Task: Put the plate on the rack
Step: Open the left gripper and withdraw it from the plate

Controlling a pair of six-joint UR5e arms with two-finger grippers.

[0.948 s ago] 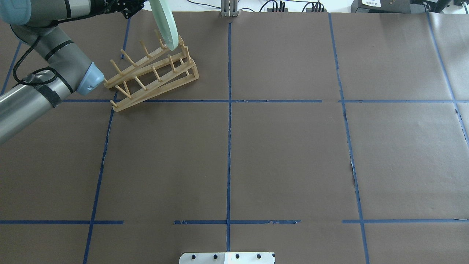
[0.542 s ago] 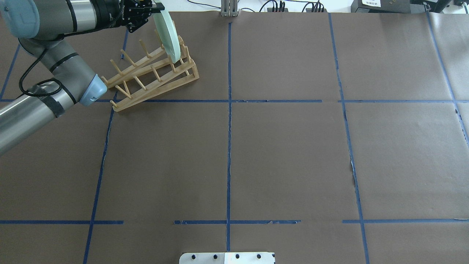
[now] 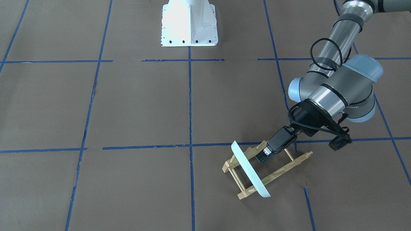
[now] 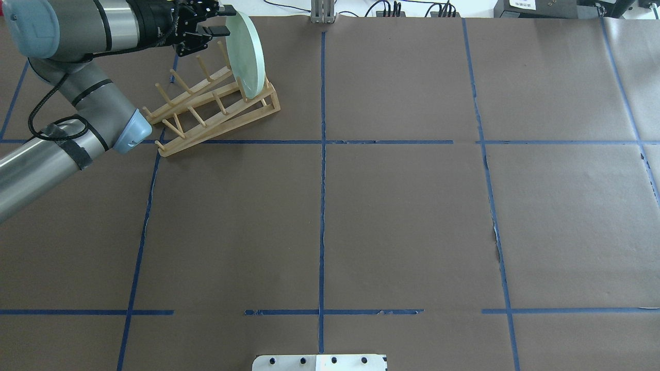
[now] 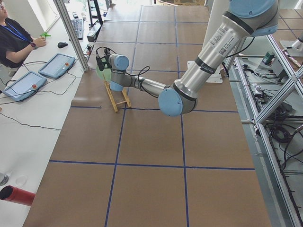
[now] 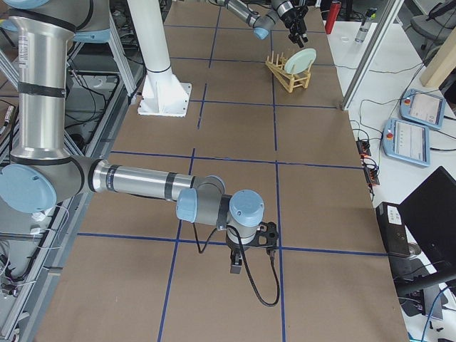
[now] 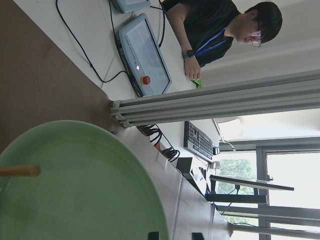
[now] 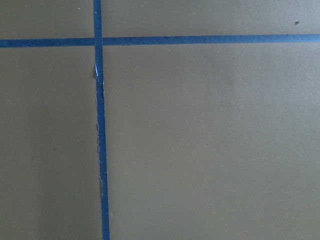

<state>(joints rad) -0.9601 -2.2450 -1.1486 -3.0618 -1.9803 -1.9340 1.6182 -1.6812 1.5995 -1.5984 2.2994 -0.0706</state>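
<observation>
The pale green plate (image 4: 251, 56) stands on edge in the end slot of the wooden rack (image 4: 206, 111), at the table's far left, leaning on the pegs. In the front-facing view the plate (image 3: 250, 170) crosses both rails of the rack (image 3: 282, 168). My left gripper (image 4: 223, 20) is open beside the plate's upper rim; a small gap shows between the gripper (image 3: 260, 157) and the plate. The left wrist view shows the plate (image 7: 75, 190) close up with a peg in front. My right gripper (image 6: 235, 267) hangs low over bare table; I cannot tell if it is open.
The white robot base (image 3: 188, 24) stands at mid-table on the robot's side. An operator (image 5: 14, 38) sits at a side desk with control tablets (image 5: 57, 65). Blue tape lines cross the brown table cover.
The left gripper brought the plate down into the rack's end slot. The plate tipped from nearly edge-on to leaning on the pegs, and the fingers opened off its rim.
</observation>
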